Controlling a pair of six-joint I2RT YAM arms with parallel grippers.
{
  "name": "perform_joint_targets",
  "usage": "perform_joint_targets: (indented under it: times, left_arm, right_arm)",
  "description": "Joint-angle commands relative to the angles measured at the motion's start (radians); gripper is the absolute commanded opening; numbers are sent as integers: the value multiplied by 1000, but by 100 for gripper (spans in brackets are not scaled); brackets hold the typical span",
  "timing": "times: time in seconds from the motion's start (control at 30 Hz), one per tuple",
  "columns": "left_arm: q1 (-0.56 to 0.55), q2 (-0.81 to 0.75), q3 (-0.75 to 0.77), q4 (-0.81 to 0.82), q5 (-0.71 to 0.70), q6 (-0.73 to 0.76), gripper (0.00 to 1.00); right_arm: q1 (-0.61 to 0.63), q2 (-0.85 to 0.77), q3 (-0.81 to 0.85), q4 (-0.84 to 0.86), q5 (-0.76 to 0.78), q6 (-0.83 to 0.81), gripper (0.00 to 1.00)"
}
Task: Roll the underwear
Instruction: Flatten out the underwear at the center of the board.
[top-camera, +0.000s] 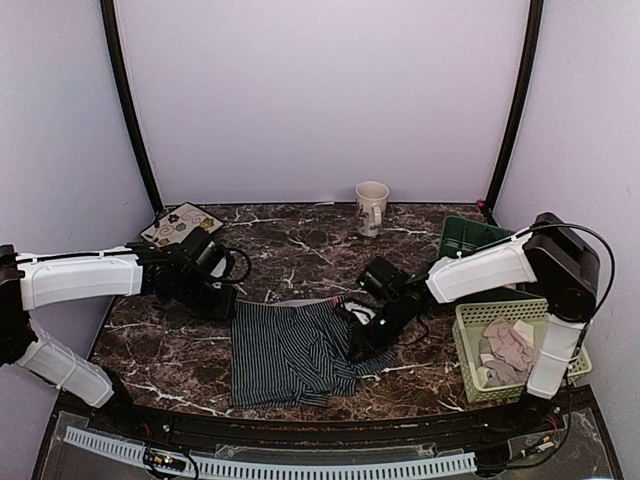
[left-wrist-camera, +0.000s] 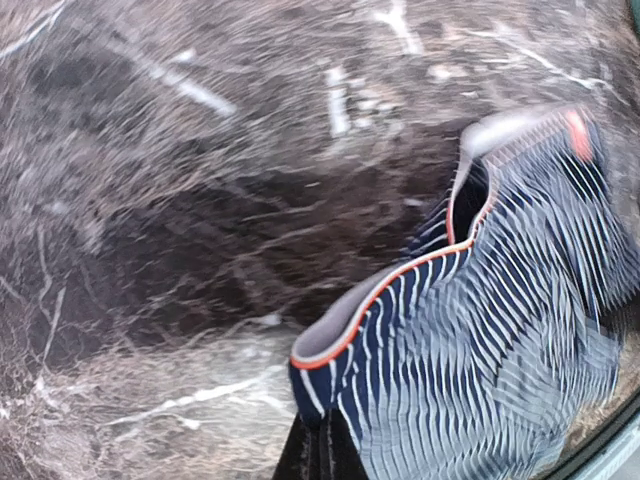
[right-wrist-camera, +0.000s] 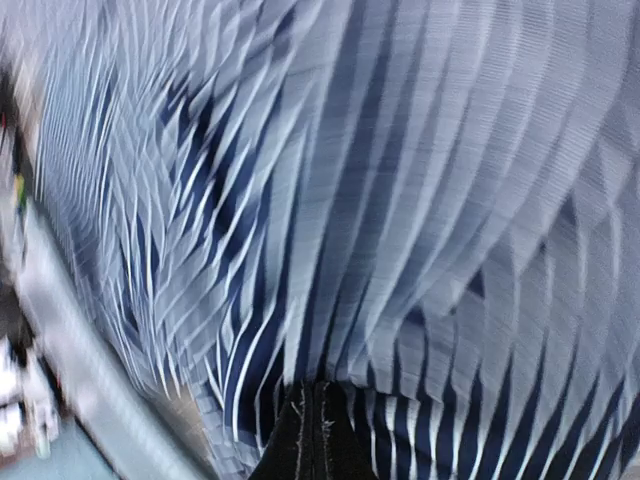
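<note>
Grippers and garment, 3 views. Left gripper (top-camera: 226, 298) (left-wrist-camera: 320, 452) is clenched on the corner of the waistband (left-wrist-camera: 400, 275) of the striped underwear (top-camera: 290, 355) (left-wrist-camera: 480, 330) (right-wrist-camera: 350, 200). Right gripper (top-camera: 366, 335) (right-wrist-camera: 318, 432) is clenched on bunched cloth at the opposite side of the same garment.

The garment lies on the marble table (top-camera: 300, 245), nearer the arms than the mug (top-camera: 372, 207) and slightly to its left. Its grey, orange-piped waistband faces the mug and its leg hems face the table's near edge. The stripes run from mug side to near edge, while the longer dimension runs left to right. The hems lie just short of the near edge. Bare marble separates the waistband from the mug.

Pink underwear (top-camera: 505, 345) lies in a pale basket (top-camera: 465, 350), right of the mug and nearer the arms. A green bin (top-camera: 465, 238) stands right of the mug, and a patterned tile (top-camera: 180, 223) lies well to its left.

The mug carries a small printed mark, too small to read.
</note>
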Motion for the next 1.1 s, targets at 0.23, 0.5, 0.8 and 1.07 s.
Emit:
perform_joint_targets:
  times: [0.23, 0.5, 0.8, 1.07]
  left_arm:
    - [160, 60, -63, 21, 85, 55, 0]
    - [207, 136, -16, 25, 104, 87, 0]
    - [233, 158, 4, 35, 137, 131, 0]
    - [243, 159, 3, 56, 161, 137, 0]
  right_arm:
    - [-49, -128, 53, -81, -33, -18, 19]
    - [-133, 32, 210, -97, 104, -55, 25]
    - [-133, 188, 310, -91, -44, -9, 32]
    - [-135, 222, 304, -17, -118, 67, 11]
